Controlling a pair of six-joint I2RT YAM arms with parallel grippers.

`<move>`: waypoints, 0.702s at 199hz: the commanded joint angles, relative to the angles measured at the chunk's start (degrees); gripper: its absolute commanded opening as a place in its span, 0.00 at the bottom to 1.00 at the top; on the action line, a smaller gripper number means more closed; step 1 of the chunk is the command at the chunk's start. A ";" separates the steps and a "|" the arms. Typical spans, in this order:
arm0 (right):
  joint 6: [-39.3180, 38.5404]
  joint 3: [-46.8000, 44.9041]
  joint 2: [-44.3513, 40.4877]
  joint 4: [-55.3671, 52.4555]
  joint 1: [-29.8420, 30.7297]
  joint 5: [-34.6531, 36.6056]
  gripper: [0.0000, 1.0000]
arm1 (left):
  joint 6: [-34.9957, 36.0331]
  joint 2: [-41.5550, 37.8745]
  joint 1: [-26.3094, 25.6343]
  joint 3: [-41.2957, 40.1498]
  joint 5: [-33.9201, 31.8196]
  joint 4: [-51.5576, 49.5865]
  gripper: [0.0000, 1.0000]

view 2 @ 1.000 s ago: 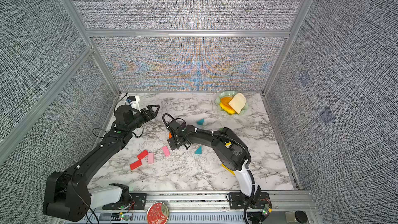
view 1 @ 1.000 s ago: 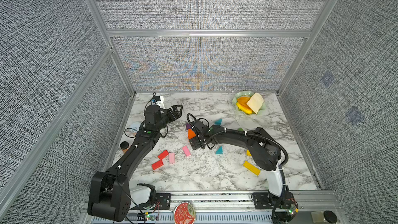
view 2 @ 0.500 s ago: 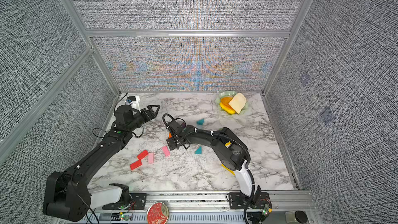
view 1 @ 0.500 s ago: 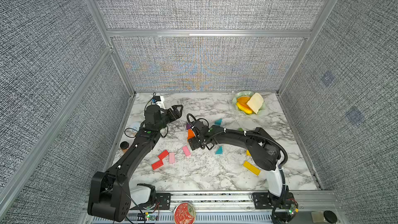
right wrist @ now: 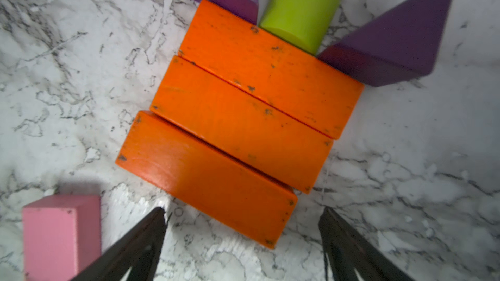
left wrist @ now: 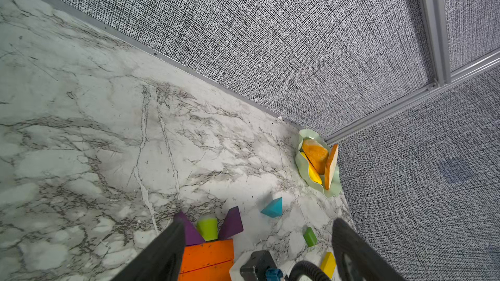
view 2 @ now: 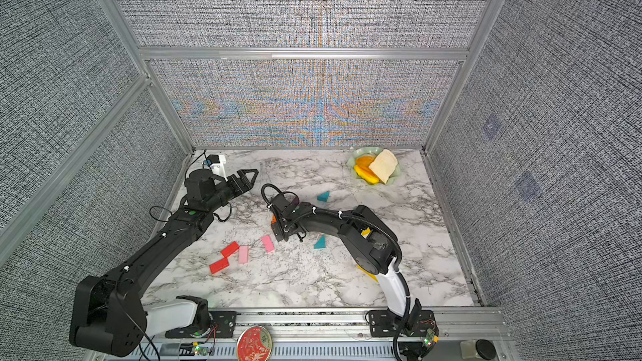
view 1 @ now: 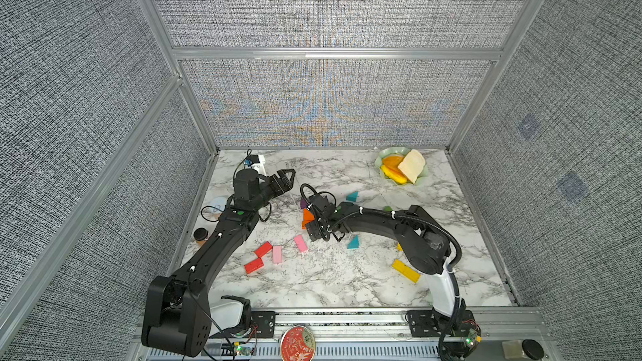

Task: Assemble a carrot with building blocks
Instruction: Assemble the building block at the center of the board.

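The left hand (view 1: 289, 178) hangs above the surface (view 1: 330, 283) at the far left, its fingers apart with nothing between them. Nearer the front lie two red bars (view 1: 254, 265), close together, then two pink bars (view 1: 277, 254). One pink bar is just beside the upper red bar and the other lies apart, toward the middle.

In the middle are three orange bars (right wrist: 243, 104), laid long side to long side and touching, each shifted a little from the next. Against the farthest bar, one lime-green stub (right wrist: 300, 9) sits between two purple triangles (right wrist: 392, 44). The right hand (right wrist: 243, 213) hovers over the nearest orange bar, jaws spread wide, gripping nothing.

Further right lie two teal triangles (view 1: 352, 196), well apart, and one loose green stub (left wrist: 309, 236). There are also two yellow bars (view 1: 405, 270), one partly hidden by the right arm (view 1: 382, 223). In the far right corner one pale green plate (left wrist: 299, 162) holds overlapping fruit slices (view 1: 392, 161) and one bread slice (view 1: 411, 166).
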 commanded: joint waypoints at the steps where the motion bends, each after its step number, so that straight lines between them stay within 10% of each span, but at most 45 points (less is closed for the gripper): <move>1: 0.04 0.24 -0.07 -0.95 -0.13 2.46 0.91 | 0.33 0.19 0.05 0.34 0.08 0.56 0.86; 140: -0.54 -0.88 -0.83 -1.50 -0.27 4.00 0.91 | 0.15 0.28 0.05 0.33 0.34 0.67 0.86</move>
